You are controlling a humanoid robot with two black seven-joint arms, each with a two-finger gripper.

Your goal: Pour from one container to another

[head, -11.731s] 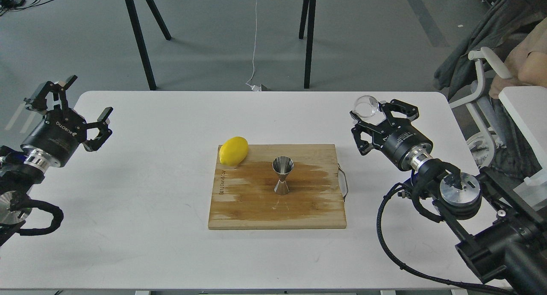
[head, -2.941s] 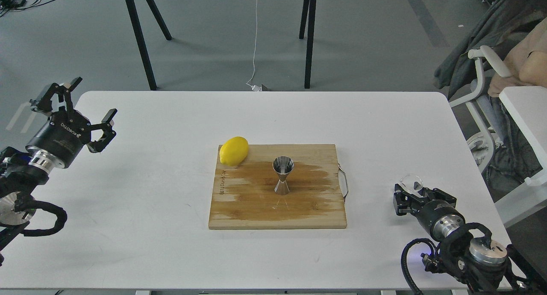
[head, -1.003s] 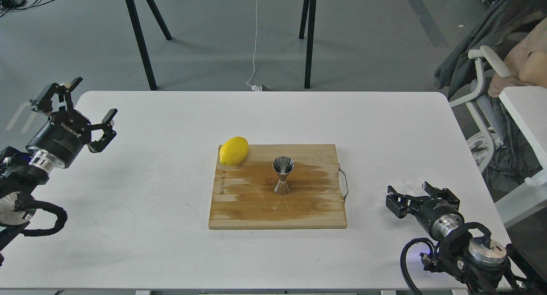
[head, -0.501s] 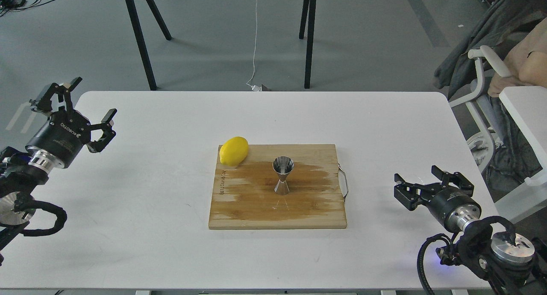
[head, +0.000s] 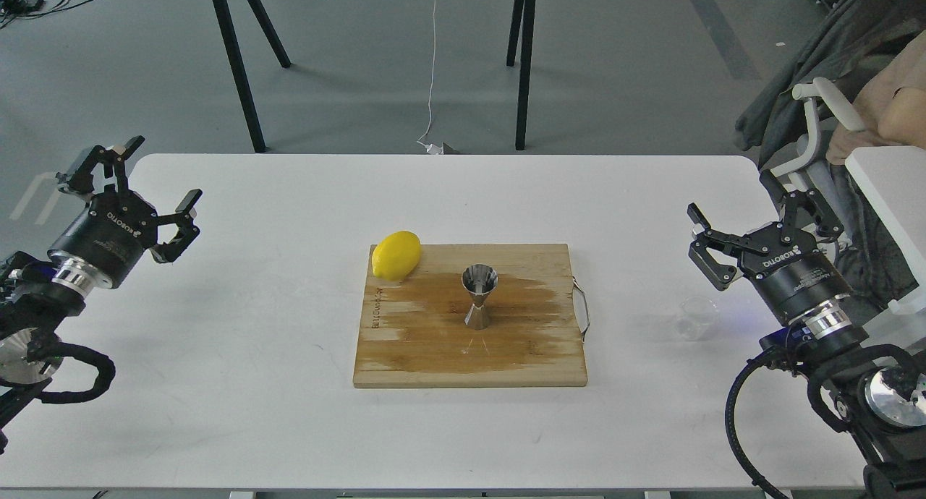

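Observation:
The clear glass cup [head: 696, 317] stands upright on the white table, right of the board, with nothing holding it. My right gripper [head: 756, 211] hangs open above and behind the cup, its fingers spread wide and empty. The steel hourglass jigger [head: 478, 296] stands upright in the middle of the wooden cutting board [head: 405, 354]. Far off at the table's left edge my left gripper [head: 145, 184] is open and empty.
A yellow lemon [head: 396, 254] rests on the board's far left corner. The board has a metal handle [head: 581, 309] on its right side. A white chair [head: 817, 123] with grey cloth stands beyond the table's right edge.
My right gripper has let go of the glass cup, opened wide and risen up and back to the right. The cup now stands alone on the table. The left arm barely moved.

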